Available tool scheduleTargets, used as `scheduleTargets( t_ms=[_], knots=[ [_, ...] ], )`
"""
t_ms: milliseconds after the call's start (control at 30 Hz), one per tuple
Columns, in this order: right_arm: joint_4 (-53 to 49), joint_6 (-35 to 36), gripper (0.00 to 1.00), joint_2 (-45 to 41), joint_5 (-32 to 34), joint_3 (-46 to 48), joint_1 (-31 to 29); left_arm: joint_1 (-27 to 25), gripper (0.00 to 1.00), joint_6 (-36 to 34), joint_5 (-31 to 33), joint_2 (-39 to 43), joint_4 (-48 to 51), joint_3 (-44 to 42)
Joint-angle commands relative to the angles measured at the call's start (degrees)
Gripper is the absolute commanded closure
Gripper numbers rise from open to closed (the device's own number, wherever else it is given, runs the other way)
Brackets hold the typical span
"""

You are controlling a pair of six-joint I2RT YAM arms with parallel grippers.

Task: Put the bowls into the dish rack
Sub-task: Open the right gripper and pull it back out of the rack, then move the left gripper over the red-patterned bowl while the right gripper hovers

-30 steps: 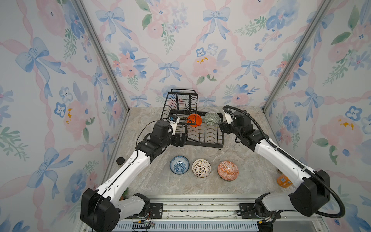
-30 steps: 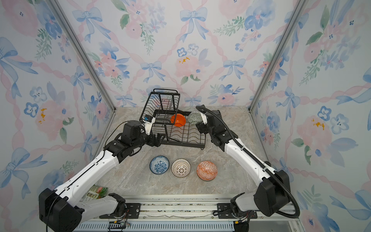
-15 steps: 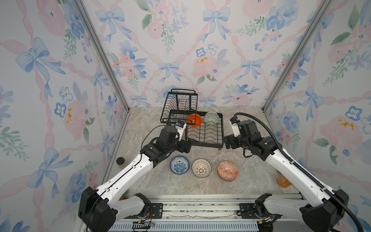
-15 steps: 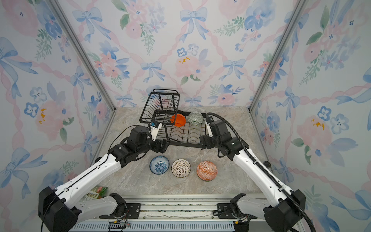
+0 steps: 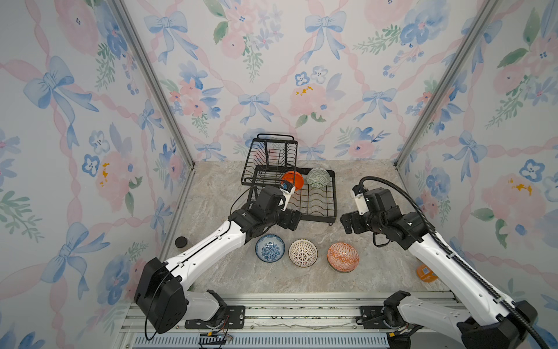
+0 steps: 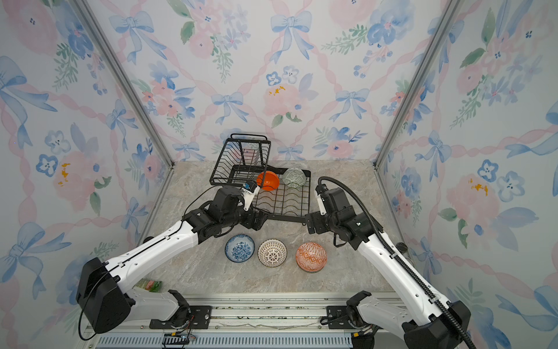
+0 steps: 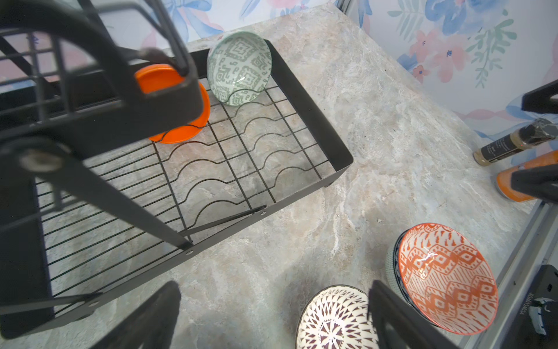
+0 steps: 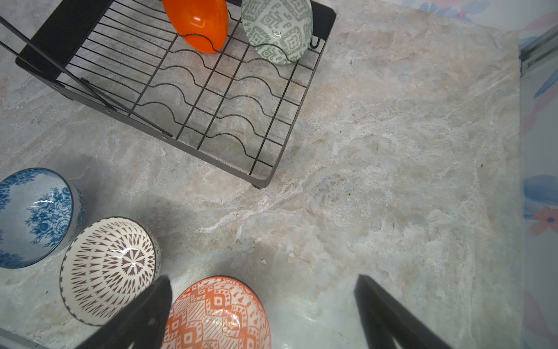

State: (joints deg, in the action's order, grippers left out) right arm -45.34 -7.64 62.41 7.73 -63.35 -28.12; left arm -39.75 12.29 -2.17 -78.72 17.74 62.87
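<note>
Staged lab booth: wallpapered panels (image 5: 271, 75), aluminium frame (image 5: 151, 81), marble tabletop (image 5: 302, 284).

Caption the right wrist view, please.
Open right gripper near orange-white bowl; orange bowl and grey-green bowl stand in the dish rack.

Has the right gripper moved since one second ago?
Yes. The right gripper has drawn back from over the dish rack toward the front, and is now off its front right corner.
</note>
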Motion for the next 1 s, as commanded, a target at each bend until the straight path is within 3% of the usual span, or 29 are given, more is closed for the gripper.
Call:
scheduleTargets(
  t_ms=[0,333,633,967],
  knots=[
    [-3.69,-1.15,0.03,-1.73,-0.78,0.40,1.18,-0.81,0.02,-1.69,-2.63,-3.52,0.06,2.85],
    [-5.61,0.77,0.03,-2.31,-4.82,0.93,7.65,-7.29,0.02,-5.27,-9.01,-13.45,0.13,7.24],
    [-3.07,1.51,0.03,-0.76,-4.98,2.23,8.18,-12.34,0.04,-4.30,-9.77,-20.98,0.28,9.93],
    [-2.39,1.76,0.03,-3.08,-4.92,4.41,8.19,-16.24,0.37,-1.76,-11.81,-27.56,0.28,13.54]
  ],
)
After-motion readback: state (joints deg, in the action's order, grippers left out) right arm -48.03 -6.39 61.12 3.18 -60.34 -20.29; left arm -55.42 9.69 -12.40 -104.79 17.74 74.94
